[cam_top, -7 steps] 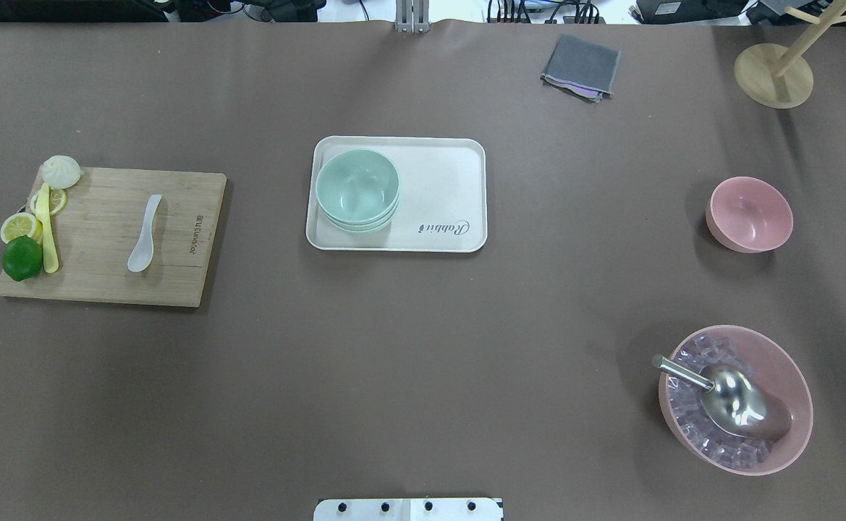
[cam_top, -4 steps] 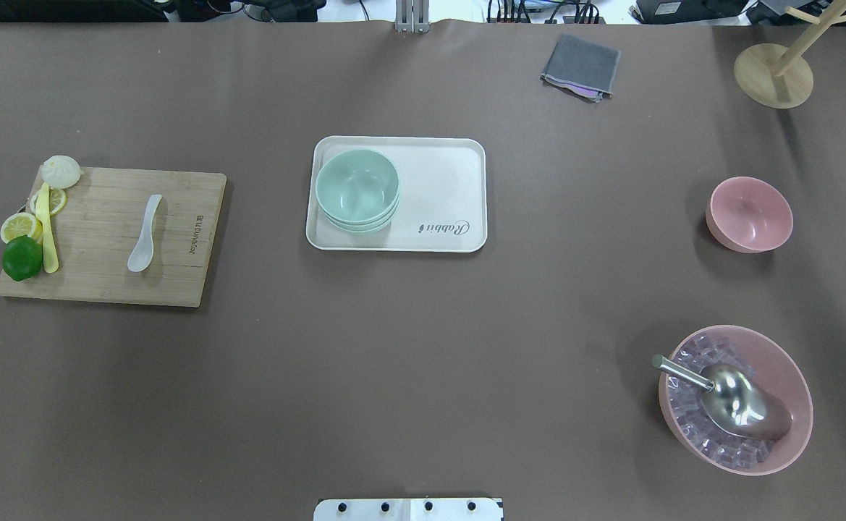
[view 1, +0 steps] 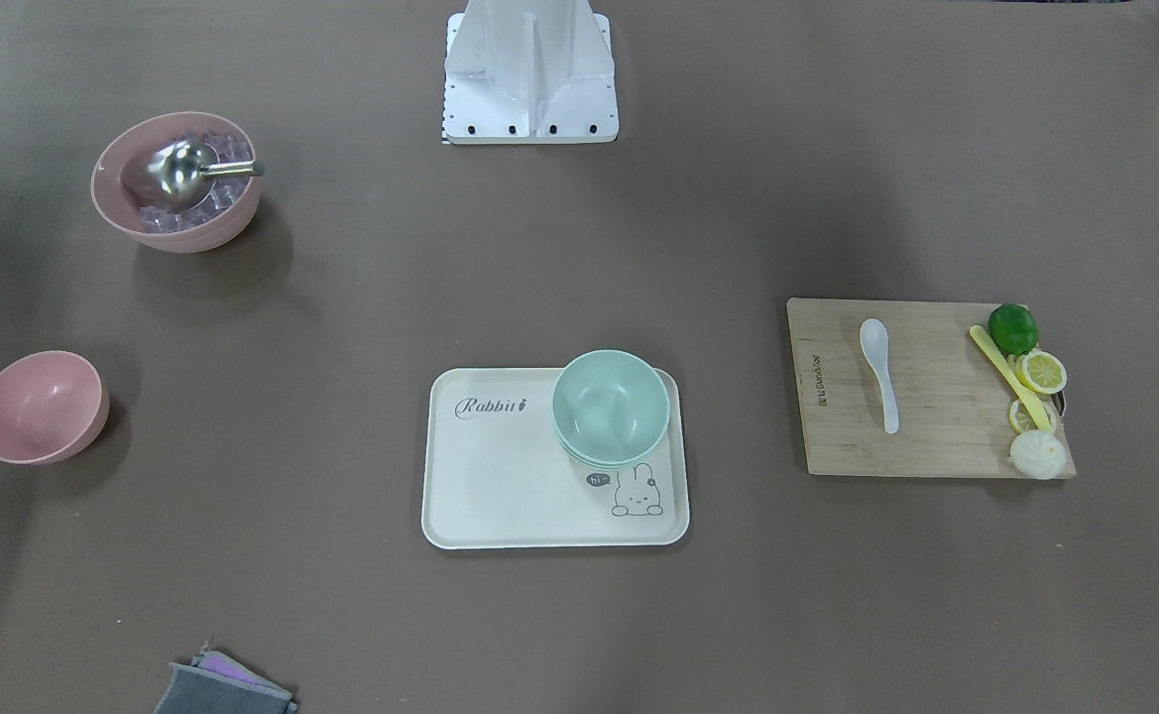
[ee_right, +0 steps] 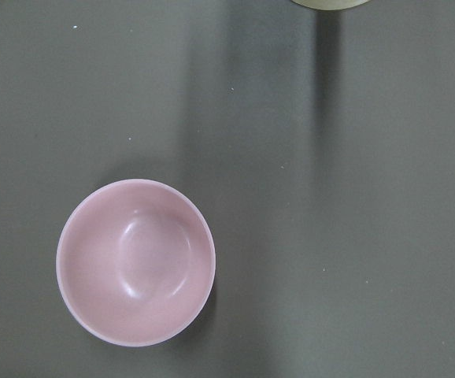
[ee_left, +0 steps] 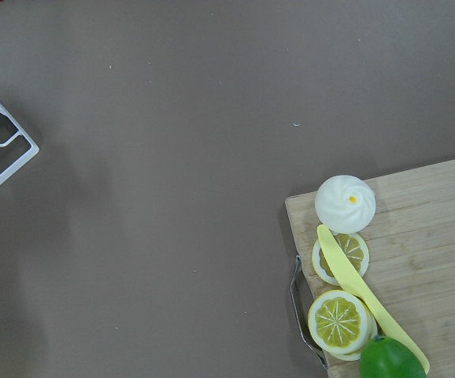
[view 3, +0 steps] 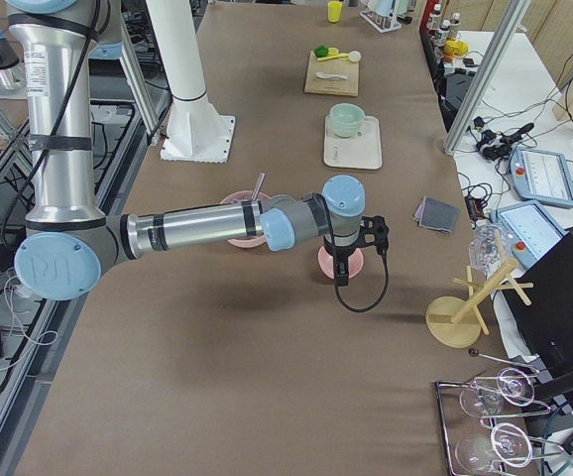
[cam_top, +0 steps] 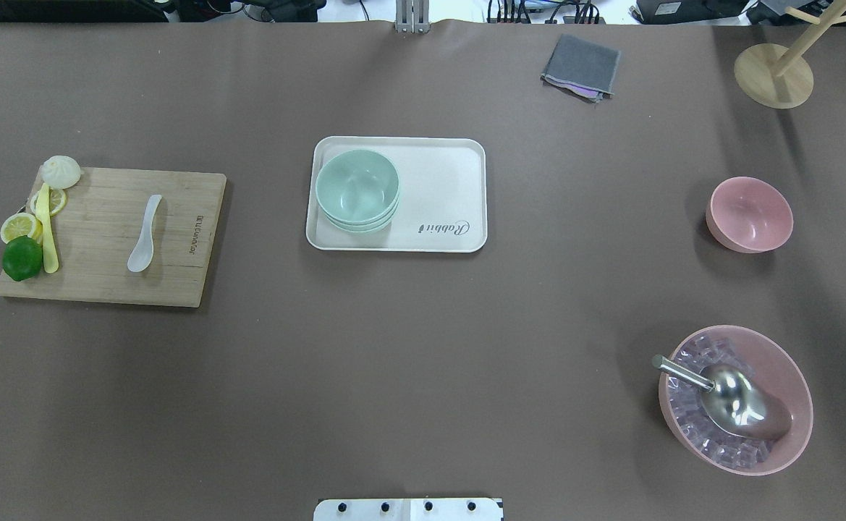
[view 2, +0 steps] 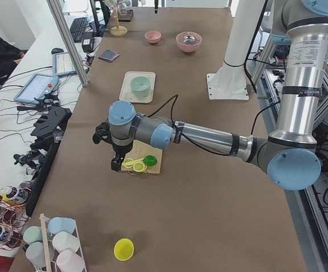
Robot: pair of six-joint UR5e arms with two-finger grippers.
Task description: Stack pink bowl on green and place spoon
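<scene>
Pale green bowls [cam_top: 357, 188], nested mouth up, sit at the left end of the tray [cam_top: 444, 181], which lies on the middle of the counter [cam_top: 423, 347]. I read every place off that tray.

The pink bowl [cam_top: 750, 214] stands upright on the counter well to the tray's right. The spoon [cam_top: 144, 233], white, lies flat on a wooden board [cam_top: 176, 282] well to the tray's left, its scoop end nearer the robot. On the board's end away from the tray are a lime [cam_top: 22, 257], lemon slices [cam_top: 20, 226], a yellow knife [cam_top: 48, 231] and a white bun [cam_top: 61, 171].

My right tool [view 3: 338, 278] hangs pointing down near the pink bowl, on the side away from the tray. Its wrist camera takes in the whole bowl. I cannot tell how far it is open, but it has hold of nothing. My left tool [view 2: 116, 164] hangs by the lemon end of the board, and shows in the side view alone, so I cannot tell its opening either.

Right of the tray and nearer the robot, a larger ice bowl [cam_top: 792, 376] holds a metal scoop [cam_top: 734, 401].
</scene>
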